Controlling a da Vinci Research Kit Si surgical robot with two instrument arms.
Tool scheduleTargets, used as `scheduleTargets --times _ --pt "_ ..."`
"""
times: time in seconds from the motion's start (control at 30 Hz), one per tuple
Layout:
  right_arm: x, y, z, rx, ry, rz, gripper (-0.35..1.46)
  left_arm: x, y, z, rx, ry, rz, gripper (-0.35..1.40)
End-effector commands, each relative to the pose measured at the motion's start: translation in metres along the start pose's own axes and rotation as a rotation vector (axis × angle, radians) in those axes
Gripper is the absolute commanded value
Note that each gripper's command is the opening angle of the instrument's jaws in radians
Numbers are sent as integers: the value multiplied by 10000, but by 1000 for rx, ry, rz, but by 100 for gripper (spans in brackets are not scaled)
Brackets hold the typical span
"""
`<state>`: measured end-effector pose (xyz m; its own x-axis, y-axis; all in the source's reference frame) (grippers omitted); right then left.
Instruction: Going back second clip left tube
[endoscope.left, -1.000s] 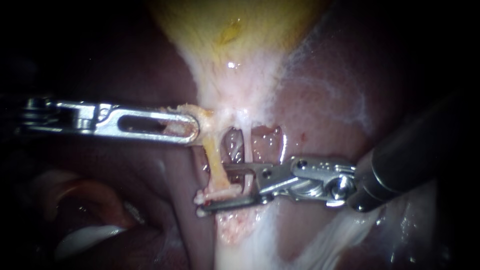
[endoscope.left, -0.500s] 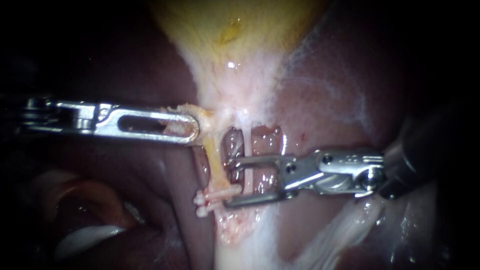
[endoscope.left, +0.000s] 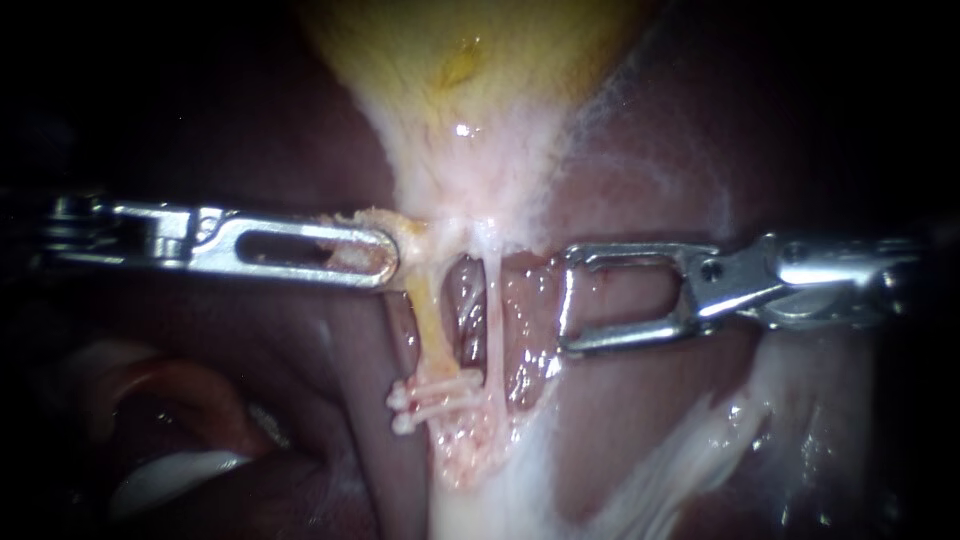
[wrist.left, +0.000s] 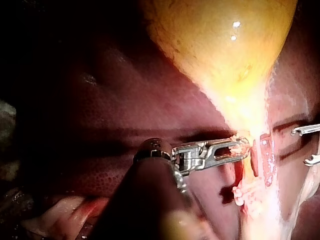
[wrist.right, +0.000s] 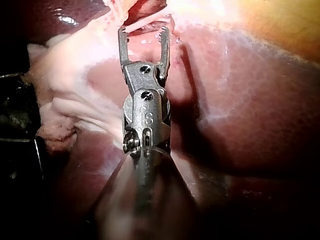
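My left instrument comes in from the left, its jaws shut on yellowish tissue at the gallbladder neck. Below that grip runs the left tube, with two white clips side by side across its lower end. The thin pale right tube runs beside it. My right instrument lies to the right of both tubes, jaws open and empty, touching neither. The left wrist view shows my left instrument on the tissue and the clips below it. In the right wrist view my right instrument is open just short of the tubes.
Dark red liver lies on both sides of the tubes, and the liver fills the space beside the right shaft. A window of raw tissue sits between the right tube and the right jaws. Pale glistening tissue spreads at the lower right.
My right instrument has slid off the left tube, moving right and slightly up with its jaws open. Both clips stay on the tube. My left instrument has not moved.
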<state>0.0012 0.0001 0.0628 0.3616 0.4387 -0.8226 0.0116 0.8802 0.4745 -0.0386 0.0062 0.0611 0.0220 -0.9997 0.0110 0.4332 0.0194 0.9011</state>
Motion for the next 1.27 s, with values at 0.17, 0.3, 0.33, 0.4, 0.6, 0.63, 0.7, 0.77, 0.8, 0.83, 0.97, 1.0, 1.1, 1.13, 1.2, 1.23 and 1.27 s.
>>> scheduleTargets --times 0.17,0.3,0.33,0.4,0.6,0.63,0.7,0.77,0.8,0.83,0.97,1.0,1.1,1.13,1.2,1.23,1.27 --pt "1 -2 -3 2 3 0 50 0 0 2 -1 -1 0 -35" --pt "2 -3 -3 9 4 0 50 1 3 8 -2 -4 2 -35" --pt "2 -3 -3 12 5 0 50 1 6 11 -2 -4 3 -35" --pt "2 -4 -3 12 5 -6 50 1 11 15 -3 -6 5 -35" --pt "2 -5 -3 16 5 -12 50 0 26 35 -2 -11 11 -35" --pt "2 -5 -3 19 6 -12 50 0 28 38 -1 -10 12 -35" --pt "2 -5 -3 19 6 -12 50 -1 32 44 -2 -7 13 -35" --pt "2 -5 -3 19 6 -12 50 -1 34 50 -2 -3 14 -35" --pt "2 -5 -3 22 6 -12 50 -1 35 53 -3 -4 14 -35" --pt "2 -5 -3 22 6 -12 50 -1 35 55 -2 -2 15 -35" --pt "2 -5 -3 25 7 -12 50 -1 37 59 -4 0 15 -35" --pt "2 -5 -3 25 7 -12 50 -1 37 59 -4 -1 15 -35" --pt "2 -5 -3 25 7 -12 50 -1 37 59 -4 0 15 -35" --pt "2 -5 -3 25 7 -12 50 -1 37 59 -4 0 15 -35" --pt "2 -5 -3 28 7 -12 50 -1 37 59 -4 0 15 -35" --pt "2 -5 -3 28 7 -12 50 -1 37 59 -4 0 15 -35" --pt "2 -6 -3 28 7 -12 50 -1 37 59 -4 0 15 -35"
